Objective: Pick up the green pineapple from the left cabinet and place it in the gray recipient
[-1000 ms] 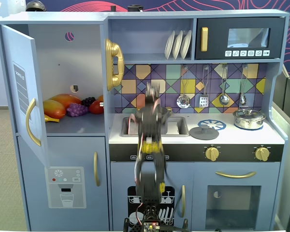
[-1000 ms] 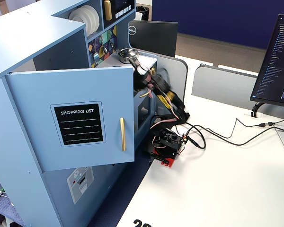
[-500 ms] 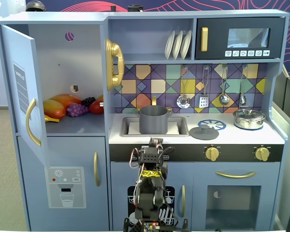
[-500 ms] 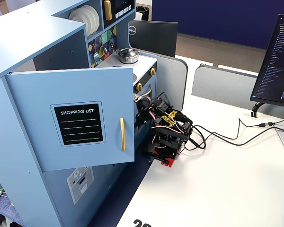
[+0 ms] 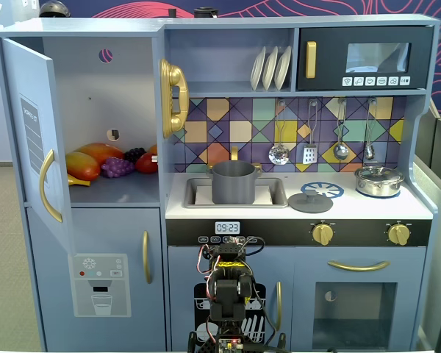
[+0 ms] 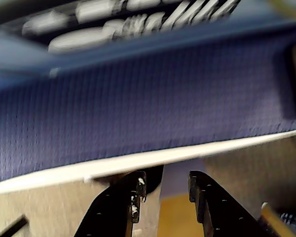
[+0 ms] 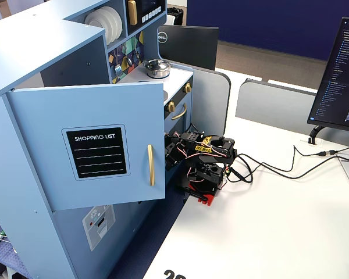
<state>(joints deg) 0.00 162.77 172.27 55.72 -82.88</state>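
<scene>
In the sink, gray recipient [image 5: 233, 182]; gripper [image 6: 165, 185] low, empty, parted.

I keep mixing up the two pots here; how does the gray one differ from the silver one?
The gray pot is matte, taller, lidless and stands in the sink. The silver pot is shiny, squatter, lidded and sits at the counter's right end in a fixed view. Both are round and upright.

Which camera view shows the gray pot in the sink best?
The front fixed view: the gray pot stands fully visible in the sink. The wrist view shows only blurred surfaces, and the side fixed view hides it behind the open cabinet door.
</scene>
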